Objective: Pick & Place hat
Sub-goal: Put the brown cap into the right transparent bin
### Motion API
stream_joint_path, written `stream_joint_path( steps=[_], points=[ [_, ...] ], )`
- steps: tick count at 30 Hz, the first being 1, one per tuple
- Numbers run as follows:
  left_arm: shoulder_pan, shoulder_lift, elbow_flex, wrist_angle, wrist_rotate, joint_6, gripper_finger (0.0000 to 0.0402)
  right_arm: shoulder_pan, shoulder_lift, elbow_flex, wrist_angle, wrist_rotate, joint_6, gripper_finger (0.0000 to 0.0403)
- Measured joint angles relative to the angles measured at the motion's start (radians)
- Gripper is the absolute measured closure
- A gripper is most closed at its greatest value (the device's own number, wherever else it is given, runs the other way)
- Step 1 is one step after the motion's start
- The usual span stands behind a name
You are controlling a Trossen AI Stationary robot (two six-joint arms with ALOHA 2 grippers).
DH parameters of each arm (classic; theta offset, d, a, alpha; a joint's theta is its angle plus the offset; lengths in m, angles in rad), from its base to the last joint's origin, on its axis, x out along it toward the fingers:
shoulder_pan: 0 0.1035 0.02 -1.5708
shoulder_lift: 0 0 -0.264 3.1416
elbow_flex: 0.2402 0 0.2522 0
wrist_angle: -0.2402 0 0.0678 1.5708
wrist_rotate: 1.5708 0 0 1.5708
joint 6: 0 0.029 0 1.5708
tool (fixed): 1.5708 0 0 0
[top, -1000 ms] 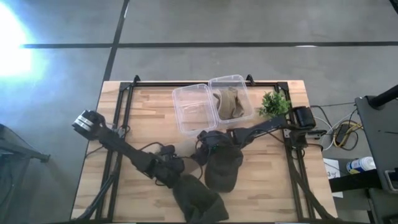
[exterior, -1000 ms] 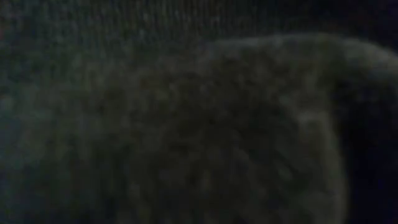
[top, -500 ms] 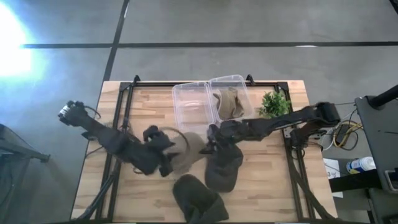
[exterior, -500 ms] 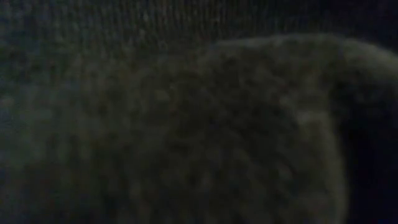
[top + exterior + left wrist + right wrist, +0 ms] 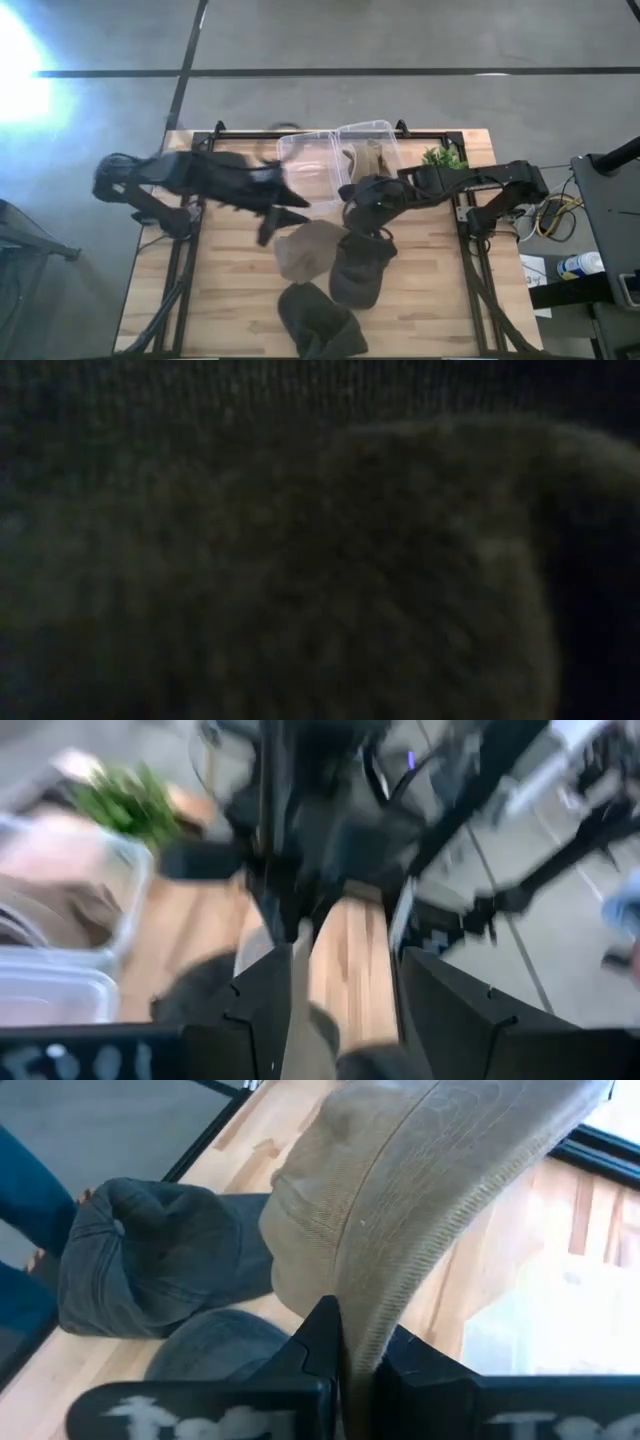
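Observation:
A tan hat (image 5: 308,250) hangs above mid-table. A dark olive hat (image 5: 315,320) rests at the near edge, and it fills the low view (image 5: 320,560). My right gripper (image 5: 358,200) is shut on the tan hat (image 5: 420,1200). My left gripper (image 5: 270,215) hovers blurred to the far left of the tan hat, and it is open (image 5: 345,1010) in its wrist view. A second tan hat (image 5: 368,165) sits inside a clear bin. My right gripper pinches an edge of the tan hat (image 5: 362,1325) between its two fingers, coming down at a slant from the table's right and far side. That edge rises toward the fingers. The rest of the hat (image 5: 305,255) hangs above the table.
Two clear bins (image 5: 310,172) stand side by side at the far edge, with a small green plant (image 5: 440,165) to their right. A black frame (image 5: 200,160) borders the wooden table. The dark grey cap (image 5: 150,1270) lies just right of the held hat.
My left gripper swung up toward the far edge. My right gripper moved toward the far right and now has the tan hat's edge. The tan hat has been lifted off the table.

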Motion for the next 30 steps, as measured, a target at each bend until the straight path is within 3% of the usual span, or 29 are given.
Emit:
stream_joint_path(
  steps=[6, 13, 17, 21, 26, 30],
  points=[
    [0.081, 0.148, 0.023, 0.069, 0.342, 0.037, 0.0219, 0.006, 0.109, 0.189, -0.256, -0.006, -0.023, 0.0389],
    [0.081, 0.258, 0.061, 0.056, 0.477, 0.069, 0.0219, 0.027, 0.146, 0.276, -0.326, -0.001, -0.038, 0.0390],
    [0.076, 0.275, 0.066, 0.019, 0.481, 0.089, 0.0219, 0.023, 0.143, 0.295, -0.328, 0.002, -0.032, 0.0390],
    [0.075, 0.272, 0.064, 0.017, 0.409, 0.109, 0.0219, 0.023, 0.135, 0.296, -0.354, 0.007, -0.005, 0.0390],
    [0.076, 0.235, 0.063, 0.155, 0.313, 0.169, 0.0219, 0.024, 0.156, 0.264, -0.417, -0.002, 0.014, 0.0390],
    [0.074, 0.229, 0.065, 0.129, 0.277, 0.216, 0.0219, 0.034, 0.161, 0.239, -0.419, -0.003, 0.017, 0.0390]
  ],
)
